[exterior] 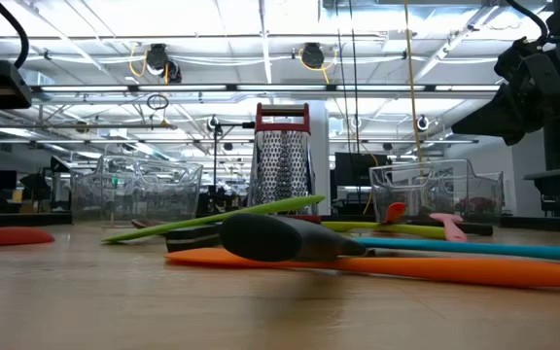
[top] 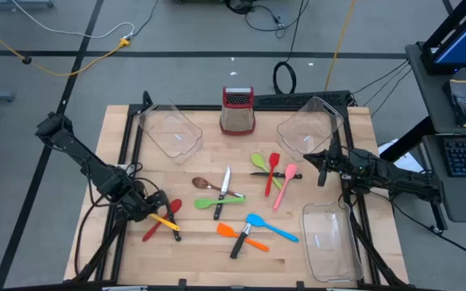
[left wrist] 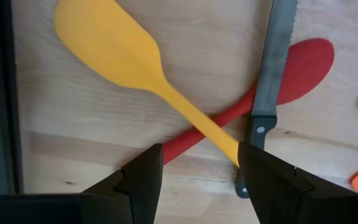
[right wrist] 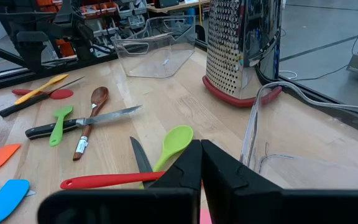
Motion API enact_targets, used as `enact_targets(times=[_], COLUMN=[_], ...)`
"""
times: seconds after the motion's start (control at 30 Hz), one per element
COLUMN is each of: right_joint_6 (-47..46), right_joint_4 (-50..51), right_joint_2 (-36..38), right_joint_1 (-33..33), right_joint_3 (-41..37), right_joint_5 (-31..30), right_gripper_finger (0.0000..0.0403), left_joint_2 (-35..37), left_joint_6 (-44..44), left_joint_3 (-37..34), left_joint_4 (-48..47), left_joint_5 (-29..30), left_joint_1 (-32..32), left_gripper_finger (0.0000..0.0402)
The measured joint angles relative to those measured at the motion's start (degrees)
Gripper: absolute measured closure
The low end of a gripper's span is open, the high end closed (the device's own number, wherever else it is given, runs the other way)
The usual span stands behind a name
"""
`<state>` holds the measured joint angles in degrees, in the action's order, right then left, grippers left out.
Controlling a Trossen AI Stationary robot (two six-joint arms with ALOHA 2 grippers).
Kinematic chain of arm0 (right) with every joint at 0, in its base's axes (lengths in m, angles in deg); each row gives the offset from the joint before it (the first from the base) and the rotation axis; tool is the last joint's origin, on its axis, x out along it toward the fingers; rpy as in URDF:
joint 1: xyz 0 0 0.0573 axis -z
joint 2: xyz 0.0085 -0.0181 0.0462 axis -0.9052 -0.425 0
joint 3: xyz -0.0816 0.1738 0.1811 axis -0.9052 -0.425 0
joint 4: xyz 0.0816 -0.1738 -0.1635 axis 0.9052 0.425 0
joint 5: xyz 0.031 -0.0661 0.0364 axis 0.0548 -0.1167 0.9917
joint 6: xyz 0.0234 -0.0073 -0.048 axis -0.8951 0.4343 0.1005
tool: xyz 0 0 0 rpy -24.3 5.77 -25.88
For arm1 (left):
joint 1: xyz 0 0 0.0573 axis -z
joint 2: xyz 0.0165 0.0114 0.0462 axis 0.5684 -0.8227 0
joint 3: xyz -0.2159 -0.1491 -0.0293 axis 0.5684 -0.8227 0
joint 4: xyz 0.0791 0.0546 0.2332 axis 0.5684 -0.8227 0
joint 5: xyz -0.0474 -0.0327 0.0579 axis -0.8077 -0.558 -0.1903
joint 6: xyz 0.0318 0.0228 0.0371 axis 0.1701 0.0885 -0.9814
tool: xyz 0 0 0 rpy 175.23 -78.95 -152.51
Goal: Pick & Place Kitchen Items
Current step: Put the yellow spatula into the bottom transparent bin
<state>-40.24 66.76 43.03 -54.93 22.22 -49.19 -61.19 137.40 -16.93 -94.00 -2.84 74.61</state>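
Note:
My left gripper is open and points down over the near left of the table. Its fingers stand on either side of the place where a yellow spatula crosses over a red spoon. A serrated black-handled knife lies beside them, over the spoon. I cannot tell whether a finger touches the yellow handle. My right gripper is shut and empty, raised at the right beside a clear bin. More utensils lie mid-table: a green spoon, a pink spatula, a blue spatula and an orange spatula.
A steel grater with a red top stands at the far middle. Clear bins stand at the far left and the near right. A brown spoon, a knife and a green spatula lie at the centre.

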Motion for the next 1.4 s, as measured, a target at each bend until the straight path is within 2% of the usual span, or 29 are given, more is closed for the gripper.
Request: enact_targets(times=[0.5, 1.07, 1.4], right_joint_6=[0.0, 0.0, 0.0], right_joint_4=[0.0, 0.0, 0.0], right_joint_2=[0.0, 0.0, 0.0], right_joint_1=[0.0, 0.0, 0.0], right_joint_3=[0.0, 0.0, 0.0], right_joint_5=[0.0, 0.0, 0.0], right_gripper_finger=[0.0403, 0.0403, 0.0403], left_joint_2=[-8.1, -13.5, -14.7], left_joint_6=[0.4, 0.5, 1.1], left_joint_3=[0.0, -0.1, -4.8], left_joint_4=[5.2, 4.6, 10.2], left_joint_5=[-3.0, -5.0, -5.4], left_joint_1=[-1.5, -3.3, -3.3], left_gripper_finger=[0.0190, 0.0190, 0.0190])
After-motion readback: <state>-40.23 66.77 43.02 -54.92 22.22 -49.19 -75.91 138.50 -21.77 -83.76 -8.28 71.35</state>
